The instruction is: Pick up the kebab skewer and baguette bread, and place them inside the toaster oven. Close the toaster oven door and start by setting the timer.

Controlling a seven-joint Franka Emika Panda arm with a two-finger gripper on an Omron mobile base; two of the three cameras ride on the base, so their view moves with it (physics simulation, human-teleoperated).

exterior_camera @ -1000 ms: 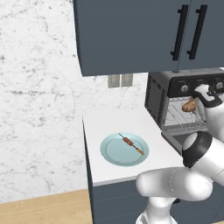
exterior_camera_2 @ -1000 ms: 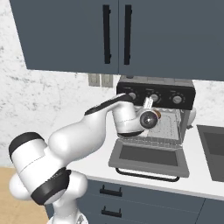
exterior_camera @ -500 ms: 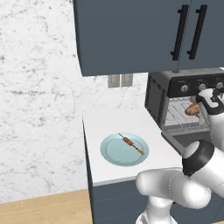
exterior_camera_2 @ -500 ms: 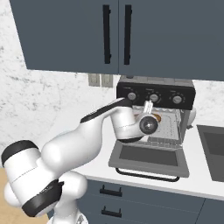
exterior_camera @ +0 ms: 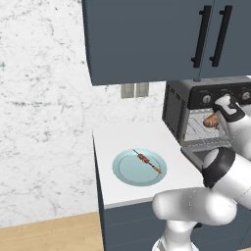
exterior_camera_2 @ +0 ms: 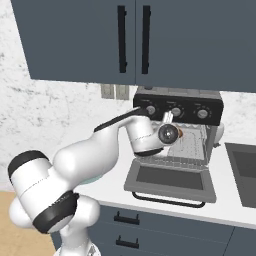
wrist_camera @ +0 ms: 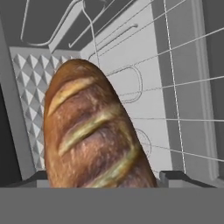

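Hand view: baguette bread (wrist_camera: 94, 131) sits between the spread claw (wrist_camera: 103, 177), apparently pinched, inside toaster oven (wrist_camera: 175, 65).

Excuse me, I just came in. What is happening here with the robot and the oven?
The robot arm is reaching into the open toaster oven with the baguette bread between the fingers of its gripper. The loaf is over the wire rack inside, so it seems to be putting it in. The toaster oven door hangs open and flat. The kebab skewer lies on a light blue plate on the counter, not yet picked up.
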